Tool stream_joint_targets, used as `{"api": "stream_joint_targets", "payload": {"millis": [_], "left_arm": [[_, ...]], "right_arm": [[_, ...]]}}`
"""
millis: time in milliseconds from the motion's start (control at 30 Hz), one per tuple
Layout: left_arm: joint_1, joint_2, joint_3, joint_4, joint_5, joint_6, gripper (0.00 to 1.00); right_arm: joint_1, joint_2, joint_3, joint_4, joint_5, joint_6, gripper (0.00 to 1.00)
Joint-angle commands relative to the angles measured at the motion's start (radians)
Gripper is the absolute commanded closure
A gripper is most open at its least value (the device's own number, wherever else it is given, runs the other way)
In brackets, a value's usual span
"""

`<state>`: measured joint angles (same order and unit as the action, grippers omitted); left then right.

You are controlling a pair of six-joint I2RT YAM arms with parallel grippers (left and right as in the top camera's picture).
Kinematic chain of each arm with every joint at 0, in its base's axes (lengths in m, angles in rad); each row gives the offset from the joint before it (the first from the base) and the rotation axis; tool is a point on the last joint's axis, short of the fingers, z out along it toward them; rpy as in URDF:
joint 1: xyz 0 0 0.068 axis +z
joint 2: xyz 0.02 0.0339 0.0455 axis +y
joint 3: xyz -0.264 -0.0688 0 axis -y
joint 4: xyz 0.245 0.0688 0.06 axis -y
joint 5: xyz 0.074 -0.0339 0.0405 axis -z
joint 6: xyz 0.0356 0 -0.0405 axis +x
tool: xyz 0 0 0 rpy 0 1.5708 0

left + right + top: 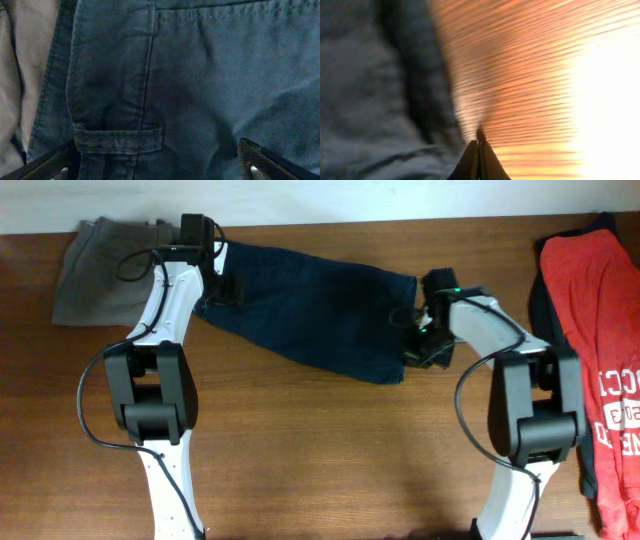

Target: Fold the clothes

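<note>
The dark navy shorts [310, 305] lie spread flat across the wooden table, waistband at the upper left and leg hems at the lower right. My left gripper [226, 286] is over the waistband end. In the left wrist view its jaws [157, 167] are open wide above the navy cloth [200, 75], straddling a belt loop [119, 139]. My right gripper [421, 348] is at the shorts' right hem edge. In the right wrist view its fingers [479, 150] are pressed shut, tips on bare wood just beside the cloth edge [380, 90]. That view is motion-blurred.
Grey-olive shorts [100, 270] lie at the back left, touching the navy waistband, and also show in the left wrist view [15, 75]. A red T-shirt with white lettering [600, 340] lies on a dark garment [545, 290] at the right edge.
</note>
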<state>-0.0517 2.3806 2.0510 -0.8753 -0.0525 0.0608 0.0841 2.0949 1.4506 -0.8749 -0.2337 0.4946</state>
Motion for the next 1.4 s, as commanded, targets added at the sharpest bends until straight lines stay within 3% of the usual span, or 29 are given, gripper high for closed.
{"api": "stream_joint_targets", "payload": {"millis": [0,267,533,933,1367], "left_arm": [[0.007,0.005,0.013,-0.023,0.014,-0.024,0.01],[0.007,-0.065,0.013,-0.020,0.014,-0.023,0.01],[0.007,-0.090,0.013,0.000,0.049,-0.024,0.01],[0.004,-0.090,0.013,-0.008,0.094,-0.024,0.01],[0.004,-0.090,0.013,-0.018,0.094,-0.024,0.01]], "right_arm": [[-0.057,0.006,-0.011,-0.008,0.011,-0.009,0.96],[-0.130,-0.021,0.003,-0.005,0.022,-0.036,0.96],[-0.057,-0.140,0.044,0.071,-0.077,-0.136,0.96],[0.089,0.026,0.044,0.200,-0.097,-0.063,0.96],[0.081,0.117,0.042,0.113,-0.017,-0.020,0.96]]}}
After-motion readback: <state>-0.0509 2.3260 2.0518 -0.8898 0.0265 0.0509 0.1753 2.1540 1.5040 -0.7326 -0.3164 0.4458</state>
